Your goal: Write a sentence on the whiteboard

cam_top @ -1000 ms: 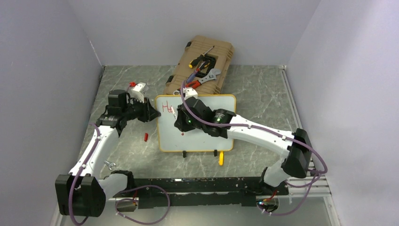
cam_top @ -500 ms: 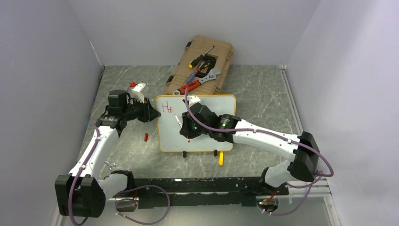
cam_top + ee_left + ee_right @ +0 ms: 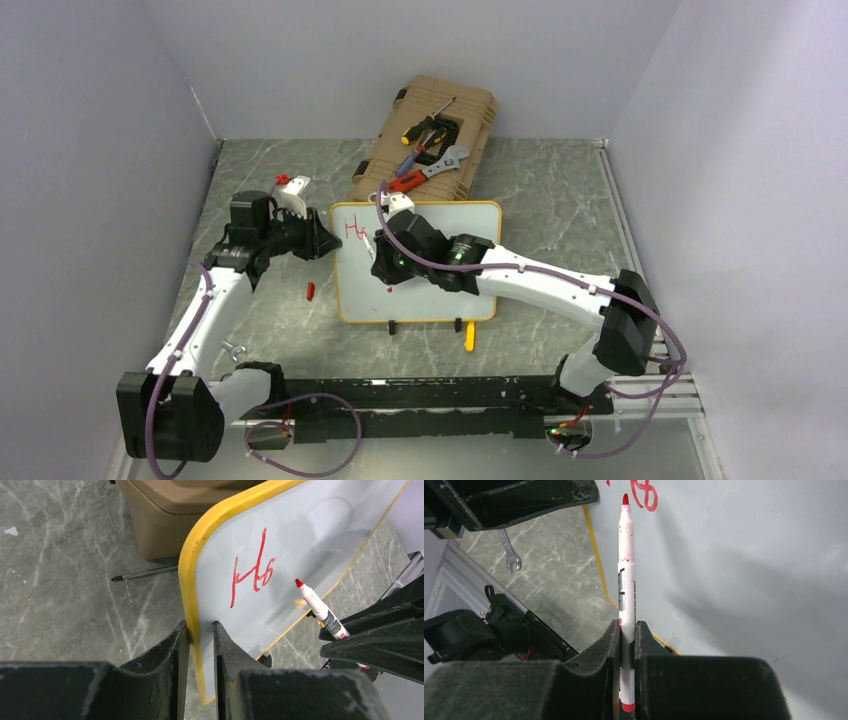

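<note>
At the upper left of the whiteboard (image 3: 400,305), the right hand (image 3: 626,630), clamped on the red marker (image 3: 626,570), is back beside the two-letter sentence (image 3: 252,575), apparently for its next letter, the left hand (image 3: 200,630) pinching the board's edge.

Enclosure: three plain walls, pale lavender-grey: back wall (image 3: 400,60), left wall (image 3: 90,200), right wall (image 3: 740,200). Light is even and diffuse, with soft shadows only.

Tabletop (image 3: 560,200): grey-green marbled pattern, matte. A metal strip (image 3: 620,220) runs along its right edge. A slotted aluminium rail (image 3: 660,400) lies at the near edge.

At the back, by the back wall, sits a tan tool case (image 3: 478,108), turned a little off square. On its lid are a yellow-handled screwdriver (image 3: 425,122), a silver adjustable wrench (image 3: 447,160) and a blue-handled tool (image 3: 405,181).

Loose on the table: a small red cap (image 3: 310,291) at left, a small spanner (image 3: 235,350) front left, and a yellow piece (image 3: 469,337) front centre.
</note>
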Controlling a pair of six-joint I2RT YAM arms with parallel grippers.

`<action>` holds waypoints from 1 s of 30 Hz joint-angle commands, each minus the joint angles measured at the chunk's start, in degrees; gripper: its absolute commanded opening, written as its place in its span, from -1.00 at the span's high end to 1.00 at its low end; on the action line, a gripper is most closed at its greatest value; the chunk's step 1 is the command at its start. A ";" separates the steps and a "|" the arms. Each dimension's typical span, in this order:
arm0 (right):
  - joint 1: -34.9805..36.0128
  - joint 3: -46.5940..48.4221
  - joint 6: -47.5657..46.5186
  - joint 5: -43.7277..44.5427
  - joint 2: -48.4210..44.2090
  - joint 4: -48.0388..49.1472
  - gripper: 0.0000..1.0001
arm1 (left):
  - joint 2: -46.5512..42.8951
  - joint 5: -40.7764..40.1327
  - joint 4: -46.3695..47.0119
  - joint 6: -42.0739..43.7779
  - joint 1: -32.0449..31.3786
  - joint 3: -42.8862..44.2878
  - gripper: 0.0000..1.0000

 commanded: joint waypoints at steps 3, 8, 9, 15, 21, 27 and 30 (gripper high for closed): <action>-1.63 2.40 2.62 2.79 0.58 -1.00 1.00 | -0.30 -0.48 -1.84 2.20 -0.89 1.18 1.00; -3.24 1.28 3.95 1.68 0.63 -2.04 1.00 | -0.30 -0.32 -1.80 2.25 -0.90 1.17 1.00; -3.43 1.18 3.99 1.38 0.85 -2.03 1.00 | -0.30 -0.25 -1.75 2.17 -0.89 1.18 1.00; -3.56 1.39 4.44 -0.06 1.81 -3.10 1.00 | -0.04 -0.05 -1.64 2.17 -0.98 1.13 1.00; -3.51 -1.63 6.02 -1.30 0.86 -3.84 1.00 | -0.21 -0.05 -1.57 2.16 -1.07 1.18 1.00; -2.91 -3.91 6.89 -3.55 0.66 -4.39 1.00 | -0.46 -0.14 -1.64 2.21 -1.22 1.18 1.00; -2.39 -3.95 6.98 -3.60 0.68 -4.77 1.00 | -0.63 -0.13 -1.58 2.18 -1.24 1.17 1.00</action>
